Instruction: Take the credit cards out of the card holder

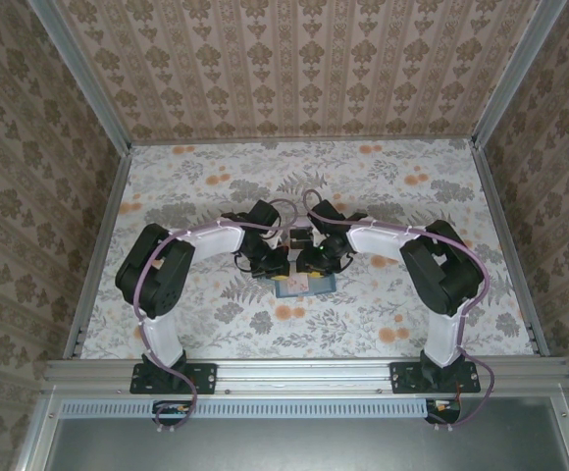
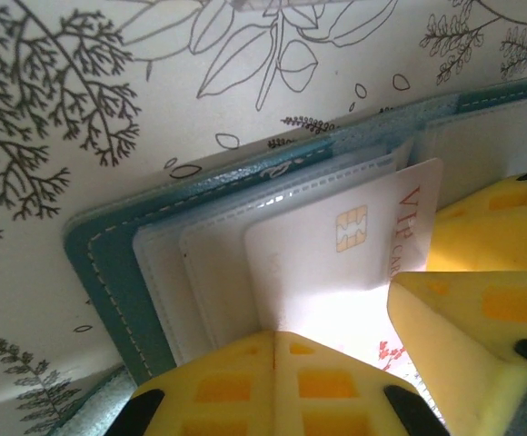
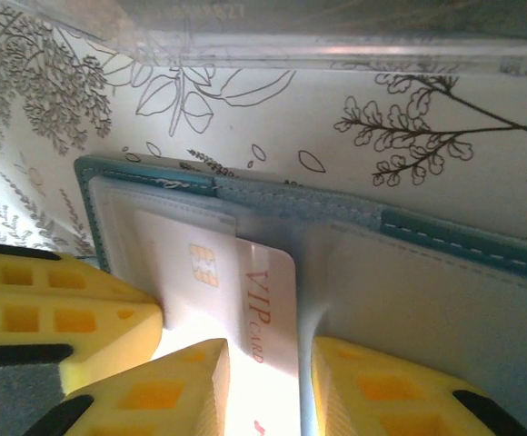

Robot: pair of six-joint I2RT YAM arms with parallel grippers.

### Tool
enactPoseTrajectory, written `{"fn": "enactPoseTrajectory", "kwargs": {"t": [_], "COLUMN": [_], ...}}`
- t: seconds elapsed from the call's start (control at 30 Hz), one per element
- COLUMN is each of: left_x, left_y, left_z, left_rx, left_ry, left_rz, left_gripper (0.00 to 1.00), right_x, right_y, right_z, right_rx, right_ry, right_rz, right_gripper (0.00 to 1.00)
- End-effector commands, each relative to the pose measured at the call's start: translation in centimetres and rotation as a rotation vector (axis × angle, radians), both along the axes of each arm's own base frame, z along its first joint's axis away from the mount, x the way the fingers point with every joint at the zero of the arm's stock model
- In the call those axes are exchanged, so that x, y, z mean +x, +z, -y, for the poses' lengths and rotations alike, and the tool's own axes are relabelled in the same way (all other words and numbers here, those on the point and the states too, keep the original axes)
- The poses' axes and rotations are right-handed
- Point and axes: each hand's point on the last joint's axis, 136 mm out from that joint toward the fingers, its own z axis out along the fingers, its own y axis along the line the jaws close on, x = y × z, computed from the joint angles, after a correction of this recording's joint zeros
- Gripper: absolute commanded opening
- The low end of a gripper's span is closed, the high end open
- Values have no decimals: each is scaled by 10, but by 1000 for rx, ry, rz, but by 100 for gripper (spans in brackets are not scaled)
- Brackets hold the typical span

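Note:
The teal card holder (image 1: 304,286) lies open on the floral table, its pale slotted inside facing up (image 2: 100,263) (image 3: 445,241). A white credit card (image 2: 336,263) (image 3: 245,282) with a gold chip and red "VIP CARD" lettering sticks partway out of a slot. My left gripper (image 1: 277,267) (image 2: 275,338) is nearly shut, its tips pinching the thin slots at the card's near edge. My right gripper (image 1: 316,263) (image 3: 268,350) is open a little. One fingertip rests on the card, the other on the holder's other half, with the card's free edge between them.
A clear plastic box (image 3: 291,45) stands just beyond the card holder. Patterned walls enclose the table on three sides. Both arms arch inward and meet at the table's middle, so the grippers are crowded together over the holder.

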Motion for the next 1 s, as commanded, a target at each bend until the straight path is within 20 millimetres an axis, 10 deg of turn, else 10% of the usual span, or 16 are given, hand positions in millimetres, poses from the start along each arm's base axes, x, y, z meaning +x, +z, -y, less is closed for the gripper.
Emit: {"fn": "enactPoseTrajectory", "kwargs": {"t": [0.0,0.43,0.97], "left_x": [-8,-7,2], "left_y": [-13,-11,-5], "left_z": [-10,-9,-14], "left_rx": [59,56,82], "left_ry": [-17,-14,-30], "left_rz": [-35,-25,17], "left_gripper": [3,3,2], "right_x": [-1,3,-7], "right_y": [17,27,28], "right_z": [-12,-7,50], "right_rx": [103,139,-176], "right_ry": [-8,-35,-8], "right_rz": [-4,12,57], "right_gripper": [31,16,9]}}
